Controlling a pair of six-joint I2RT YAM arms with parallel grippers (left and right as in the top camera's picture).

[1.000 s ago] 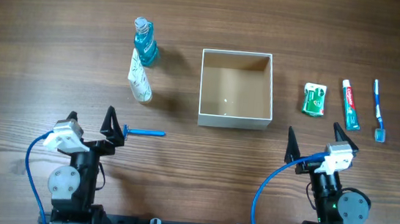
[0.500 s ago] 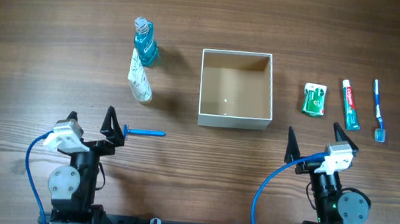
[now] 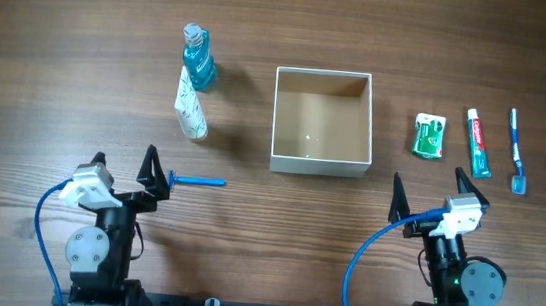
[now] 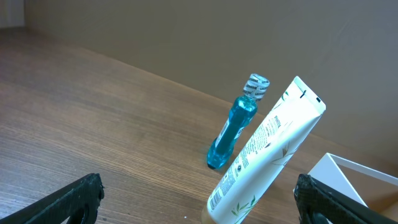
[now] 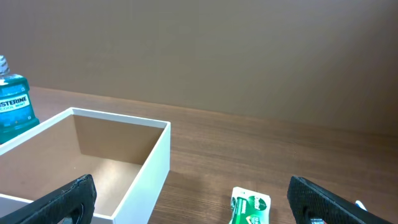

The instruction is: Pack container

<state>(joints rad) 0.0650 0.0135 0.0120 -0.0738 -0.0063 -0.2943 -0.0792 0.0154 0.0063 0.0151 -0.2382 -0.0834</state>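
Evidently staged for packing, with the container at the middle of the worktop, open top up, bare tan floor showing, nothing inside yet. Probably centred for easy reach by either arm. Splits the goods into two groups, likely one per arm. Toward the left edge: a blue mouthwash bottle and, nearer the front, a white tube, both apparently standing on end; touching or merely close, hard to say. Closer to the near edge, a blue razor flat on the wood, one end just beside the left jaws; contact there impossible to judge. Toward the right edge, in a loose row and apart from one another: a green floss pack, a toothpaste tube, a toothbrush, all flat, seemingly for an easy pinch across the narrow side.

Left jaws: spread fully wide, black fingertips at the bottom corners of the wrist view, nothing between them, facing bottle and tube. Right jaws: equally wide, fingertips framing the container's right side and the floss pack, gripping nothing. Both parked along the near edge, well apart from the container. No item packed so far, by the look of it.
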